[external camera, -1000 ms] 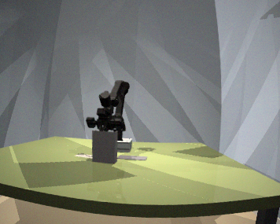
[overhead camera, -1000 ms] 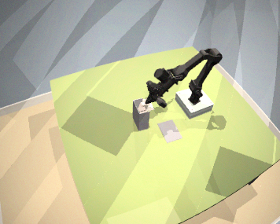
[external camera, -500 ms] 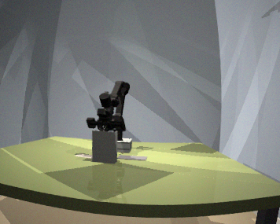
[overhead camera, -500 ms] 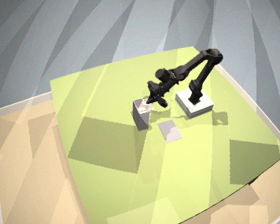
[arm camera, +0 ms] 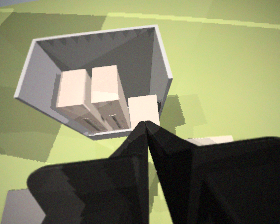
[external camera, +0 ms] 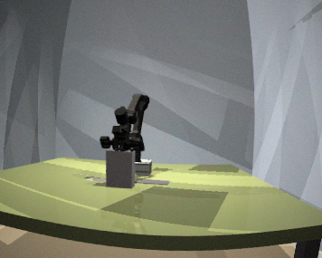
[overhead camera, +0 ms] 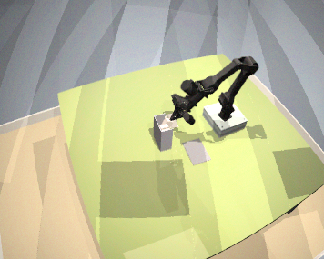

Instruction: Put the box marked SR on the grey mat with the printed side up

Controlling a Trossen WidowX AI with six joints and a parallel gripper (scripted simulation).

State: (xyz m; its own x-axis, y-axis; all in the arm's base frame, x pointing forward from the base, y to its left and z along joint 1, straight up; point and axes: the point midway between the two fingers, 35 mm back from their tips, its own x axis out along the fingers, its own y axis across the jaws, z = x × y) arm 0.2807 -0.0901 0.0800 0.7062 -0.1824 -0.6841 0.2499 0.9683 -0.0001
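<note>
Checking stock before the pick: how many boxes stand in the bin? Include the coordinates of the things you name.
3, seen in the wrist view: left box (arm camera: 74, 87), middle box (arm camera: 105, 84) close beside it, and right box (arm camera: 143, 109) by the claw (overhead camera: 172, 118) (external camera: 120, 148) (arm camera: 144, 125). None seems hidden.

A matt black robot arm (overhead camera: 237, 80) (external camera: 137, 114), apparently plastic or metal, rises above a smooth green tabletop (overhead camera: 126, 142) (external camera: 170, 218). The grey bin (overhead camera: 164, 139) (external camera: 120, 169) (arm camera: 37, 75) shows smooth, matt walls, like plastic; pale boxes (arm camera: 104, 85) show flat, cardboard-like faces. The mat (overhead camera: 197, 152) looks matt.
</note>
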